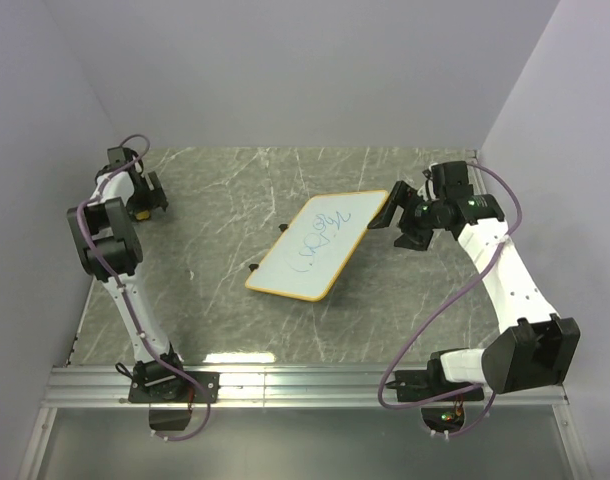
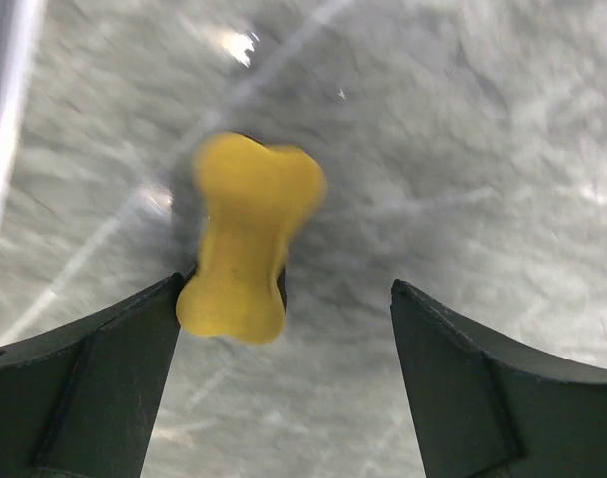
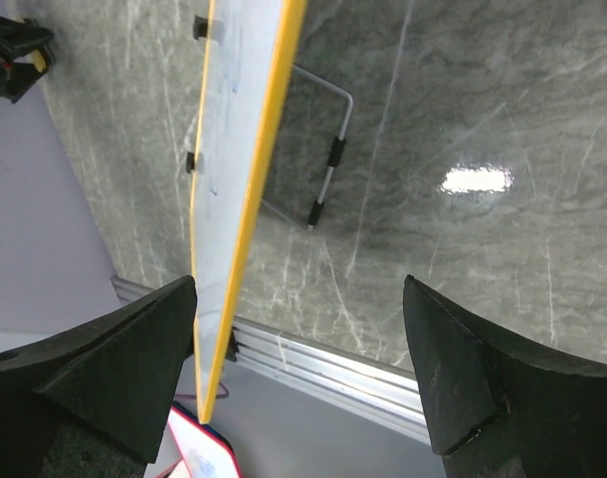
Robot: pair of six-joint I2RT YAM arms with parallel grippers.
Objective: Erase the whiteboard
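Near the middle of the top view, the whiteboard (image 1: 320,245) is seen with blue scribbles. Its wire stand (image 3: 328,159) is shown only in the right wrist view, where the right gripper (image 3: 299,284) is spread around the board's edge. A blurred yellow bone-shaped object (image 2: 249,244) is framed by the spread left gripper (image 2: 287,284).

No text, brand, number or sign reads clearly in any view. The only writing is the blue marker scribbles (image 1: 323,232) on the whiteboard (image 1: 290,278). From the top camera they show as loops and crossed strokes toward the far end, then a curved stroke with a few dots nearer the middle. They are possibly letters or digits, but too small to make out. The right wrist camera sees the board almost edge-on, with only faint blue traces, unreadable.
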